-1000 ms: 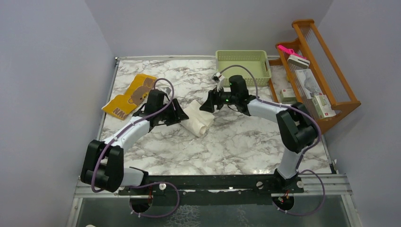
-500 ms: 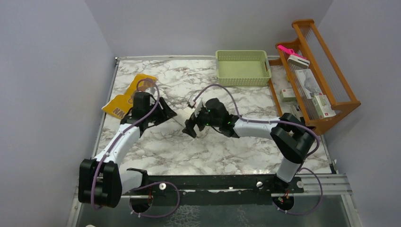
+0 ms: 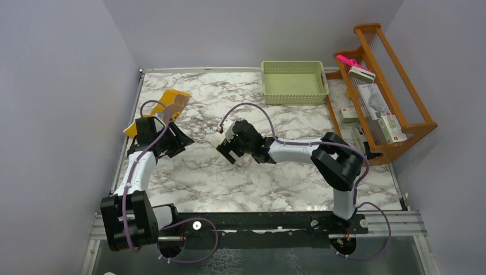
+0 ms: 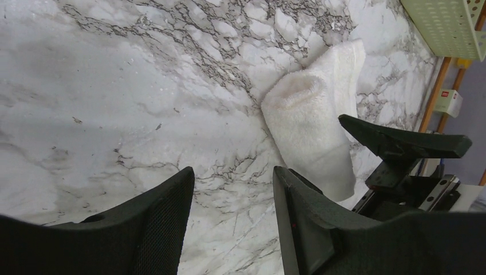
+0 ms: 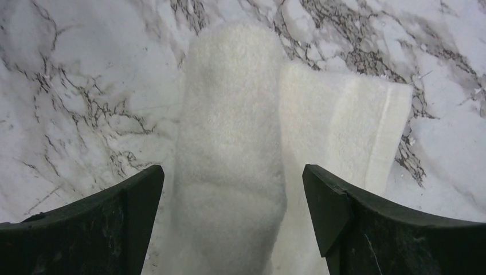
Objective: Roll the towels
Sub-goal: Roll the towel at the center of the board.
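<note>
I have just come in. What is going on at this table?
The right end effector hangs open over the cream-white towel, one finger on each side of its rolled part; a flat strip is not yet rolled. The left end effector, open and empty, is near the mustard-yellow towel, which lies unrolled at the far left.
</note>
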Robot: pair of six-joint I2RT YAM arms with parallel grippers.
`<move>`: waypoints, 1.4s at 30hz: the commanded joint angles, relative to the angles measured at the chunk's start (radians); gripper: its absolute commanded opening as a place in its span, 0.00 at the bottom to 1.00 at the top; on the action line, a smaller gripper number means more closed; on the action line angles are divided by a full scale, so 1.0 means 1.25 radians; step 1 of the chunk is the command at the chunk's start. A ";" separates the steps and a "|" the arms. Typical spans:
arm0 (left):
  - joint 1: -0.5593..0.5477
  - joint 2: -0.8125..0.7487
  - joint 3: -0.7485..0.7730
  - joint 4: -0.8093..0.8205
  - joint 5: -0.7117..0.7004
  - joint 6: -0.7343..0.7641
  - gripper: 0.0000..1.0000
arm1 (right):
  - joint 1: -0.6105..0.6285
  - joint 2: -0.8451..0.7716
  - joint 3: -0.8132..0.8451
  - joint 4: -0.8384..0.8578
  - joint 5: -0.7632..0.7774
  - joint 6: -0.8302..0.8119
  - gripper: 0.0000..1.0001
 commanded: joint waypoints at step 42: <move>-0.230 0.023 -0.092 0.135 0.017 -0.157 0.56 | -0.185 0.039 0.053 -0.125 -0.659 0.368 0.83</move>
